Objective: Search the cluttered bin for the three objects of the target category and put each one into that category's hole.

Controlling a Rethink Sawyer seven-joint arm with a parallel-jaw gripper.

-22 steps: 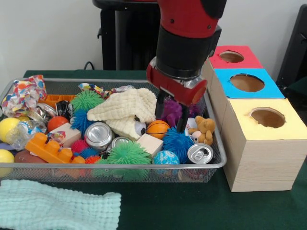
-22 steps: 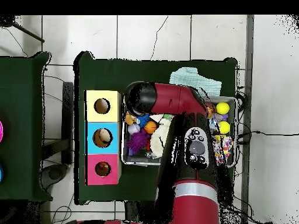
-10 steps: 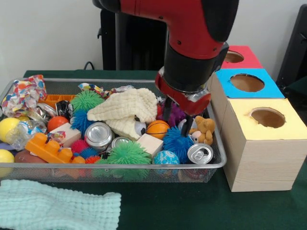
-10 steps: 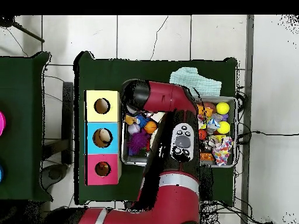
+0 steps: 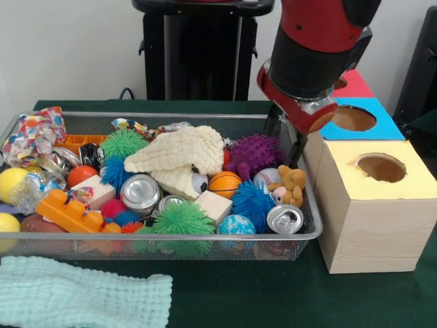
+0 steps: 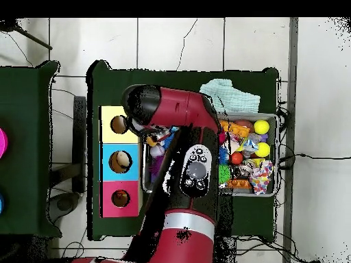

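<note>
The wire bin (image 5: 205, 237) is packed with toys. At its right end lie a purple spiky ball (image 5: 254, 155), a baseball (image 5: 268, 178), a small teddy bear (image 5: 289, 186), a blue spiky ball (image 5: 251, 202) and a can (image 5: 284, 219). My gripper (image 5: 283, 139) hangs open and empty above that right end, close to the boxes. To the right stand a yellow box (image 5: 372, 205), a blue box (image 5: 382, 126) and a red box (image 5: 355, 85), each with a round hole on top. In the overhead view the arm (image 6: 171, 113) hides the gripper and reaches the yellow box (image 6: 110, 124).
A cream cloth (image 5: 179, 157) covers the bin's middle, beside a mini basketball (image 5: 224, 183), wooden blocks, silver cans and green spiky balls. A pale green cloth (image 5: 82, 297) lies on the table before the bin. A black stand (image 5: 198, 55) rises behind.
The gripper has risen out of the bin from beside the purple ball and teddy and swung right toward the boxes, holding nothing. The purple ball now shows whole.
</note>
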